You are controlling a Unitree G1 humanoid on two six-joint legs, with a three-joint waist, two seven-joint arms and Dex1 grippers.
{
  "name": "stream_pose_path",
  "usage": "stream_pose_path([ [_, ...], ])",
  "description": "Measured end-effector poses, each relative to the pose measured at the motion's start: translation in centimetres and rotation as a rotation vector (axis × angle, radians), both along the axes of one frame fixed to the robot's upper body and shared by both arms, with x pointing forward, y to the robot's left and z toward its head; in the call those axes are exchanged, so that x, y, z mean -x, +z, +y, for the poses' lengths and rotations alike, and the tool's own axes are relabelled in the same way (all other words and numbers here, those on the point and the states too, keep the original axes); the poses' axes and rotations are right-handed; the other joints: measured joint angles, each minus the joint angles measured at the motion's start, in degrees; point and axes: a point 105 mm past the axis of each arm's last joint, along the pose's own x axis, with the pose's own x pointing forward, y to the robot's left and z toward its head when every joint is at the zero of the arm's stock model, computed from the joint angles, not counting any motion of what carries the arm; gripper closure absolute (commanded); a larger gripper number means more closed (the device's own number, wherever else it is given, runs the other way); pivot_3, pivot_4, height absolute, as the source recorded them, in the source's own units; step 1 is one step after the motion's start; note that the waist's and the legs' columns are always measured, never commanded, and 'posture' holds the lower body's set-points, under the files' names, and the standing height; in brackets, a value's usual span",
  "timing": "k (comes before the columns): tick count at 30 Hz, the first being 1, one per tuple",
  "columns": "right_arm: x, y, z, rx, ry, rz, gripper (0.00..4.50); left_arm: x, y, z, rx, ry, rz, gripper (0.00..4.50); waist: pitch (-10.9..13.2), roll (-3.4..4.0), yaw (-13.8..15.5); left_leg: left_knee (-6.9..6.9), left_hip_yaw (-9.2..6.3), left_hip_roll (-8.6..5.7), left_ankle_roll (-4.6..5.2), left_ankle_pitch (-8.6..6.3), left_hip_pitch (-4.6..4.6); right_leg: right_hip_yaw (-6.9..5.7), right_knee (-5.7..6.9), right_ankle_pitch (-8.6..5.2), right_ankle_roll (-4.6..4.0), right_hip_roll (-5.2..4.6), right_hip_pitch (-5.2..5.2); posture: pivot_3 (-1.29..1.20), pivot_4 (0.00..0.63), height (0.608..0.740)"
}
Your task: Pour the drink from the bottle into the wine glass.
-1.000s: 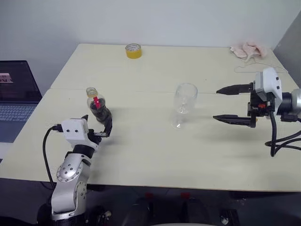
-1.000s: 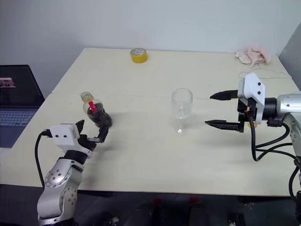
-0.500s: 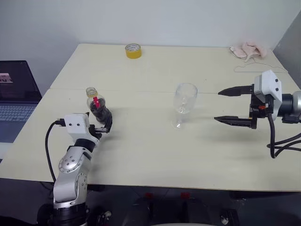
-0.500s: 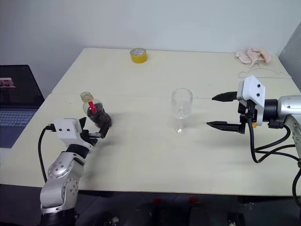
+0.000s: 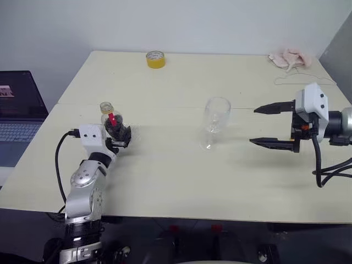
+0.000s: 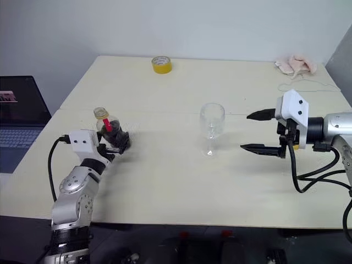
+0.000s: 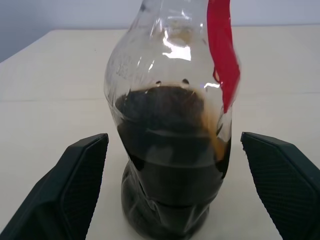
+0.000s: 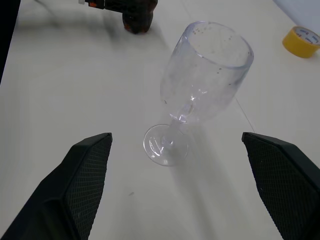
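1. From the head views, the left tool (image 5: 122, 136) is at the bottle (image 5: 112, 125), its black fingers spread wide either side of the dark lower body, nothing clamped yet. The bottle stands upright near the left edge of the surface (image 5: 181, 176). I judge the step in hand to be reaching for the bottle; next comes closing on it. The wine glass (image 5: 215, 122) stands mid-surface, empty, with open room all round. The right tool (image 5: 270, 126) hangs spread and empty, well apart from the glass. A yellow tape roll (image 5: 155, 59) and a pink cloth (image 5: 290, 58) lie far back, and a laptop (image 5: 16, 115) sits beyond the left edge.

2. The left wrist view shows the drink (image 7: 170, 150) filling the bottle's lower half, with gaps between both pads and the plastic.

3. The right wrist view shows the glass between open fingers, untouched.
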Motion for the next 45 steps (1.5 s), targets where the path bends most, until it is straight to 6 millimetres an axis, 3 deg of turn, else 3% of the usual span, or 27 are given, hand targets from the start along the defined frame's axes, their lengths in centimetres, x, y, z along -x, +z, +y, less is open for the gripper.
stream_pose_path([
  [8,0.7,0.8,0.4,-0.035,0.02,-0.01,0.04,-1.1,0.0,-0.4,-0.01,-0.024,0.0,0.0,0.0,-0.01,0.0,0.03,0.0,0.0,0.0,0.0,-0.02,0.0,0.07,0.0,0.0,0.0,-0.03,0.0,0.15,0.74],
  [11,0.8,0.9,0.5,-0.043,0.028,-0.008,0.0,-1.2,0.0,-0.4,-0.013,-0.021,0.0,0.6,0.0,-0.01,0.0,0.03,0.01,0.01,0.0,0.0,-0.02,0.01,0.08,0.0,0.0,0.0,-0.06,0.0,0.15,0.74],
  [18,0.9,1.0,0.7,-0.049,0.031,-0.012,0.0,-1.4,-0.1,-0.3,-0.023,-0.022,-0.001,2.83,0.0,-0.02,0.0,0.04,0.01,0.0,0.0,0.0,-0.03,0.01,0.09,0.0,0.0,0.0,-0.06,0.0,0.15,0.74],
  [22,0.8,1.1,0.4,-0.053,0.012,-0.018,0.0,-1.8,0.6,-0.5,-0.036,-0.032,-0.017,3.38,0.1,-0.13,0.0,0.06,0.0,0.01,-0.01,0.01,-0.11,-0.01,0.12,0.0,0.0,0.01,-0.13,0.0,0.15,0.74],
  [27,0.9,1.4,-0.6,-0.048,-0.026,-0.029,0.0,-2.9,3.3,-0.7,-0.09,-0.043,-0.08,3.52,0.1,-0.16,0.0,0.08,0.0,-0.01,-0.01,0.01,-0.13,-0.02,0.12,0.01,0.0,0.0,-0.14,0.0,0.15,0.74],
  [29,1.0,1.1,-1.1,-0.049,-0.052,-0.023,0.0,-3.9,5.0,-1.8,-0.216,-0.068,-0.102,3.55,0.2,-0.26,0.1,0.11,-0.02,-0.01,-0.01,0.01,-0.2,-0.05,0.14,0.01,0.0,0.01,-0.16,0.0,0.15,0.74],
  [31,1.1,0.8,-1.4,-0.047,-0.078,-0.016,0.0,-5.0,7.5,-3.2,-0.305,-0.079,-0.155,3.58,0.2,-0.29,0.4,0.29,-0.13,-0.01,-0.01,0.01,-0.43,-0.17,0.16,0.02,0.02,0.01,-0.24,0.0,0.15,0.74],
  [33,1.3,0.9,-1.5,-0.05,-0.089,-0.022,0.0,-6.0,11.7,-5.1,-0.317,-0.084,-0.269,3.6,0.2,-0.29,0.3,0.74,-0.18,-0.05,-0.02,0.0,-0.98,-0.22,0.29,0.1,0.09,0.0,-0.62,0.0,0.15,0.74],
  [35,1.5,0.8,-1.5,-0.048,-0.097,-0.023,0.0,-6.4,13.6,-6.4,-0.325,-0.098,-0.322,3.6,0.2,-0.28,0.1,0.74,-0.08,-0.17,-0.01,0.0,-0.99,-0.15,0.22,0.17,0.17,-0.11,-0.6,0.0,0.15,0.74],
  [37,1.6,0.5,-1.8,-0.05,-0.118,-0.013,0.0,-7.0,13.4,-7.9,-0.342,-0.138,-0.324,3.6,0.2,-0.28,-0.2,0.74,-0.04,-0.17,-0.01,0.0,-0.98,-0.13,0.21,0.19,0.2,-0.1,-0.59,0.0,0.15,0.74],
  [42,1.7,0.6,-2.2,-0.052,-0.145,-0.022,0.0,-8.2,9.4,-10.3,-0.459,-0.241,-0.233,3.6,0.2,-0.29,-1.0,0.72,-0.08,-0.09,-0.01,0.01,-1.0,-0.17,0.28,0.19,0.19,-0.03,-0.66,0.0,0.15,0.74],
  [45,1.9,0.4,-2.3,-0.049,-0.156,-0.018,0.0,-8.8,9.7,-11.4,-0.516,-0.278,-0.246,3.6,0.2,-0.37,-1.0,0.77,-0.09,-0.14,0.0,0.01,-1.07,-0.18,0.26,0.19,0.2,-0.06,-0.68,0.0,0.15,0.74],
])
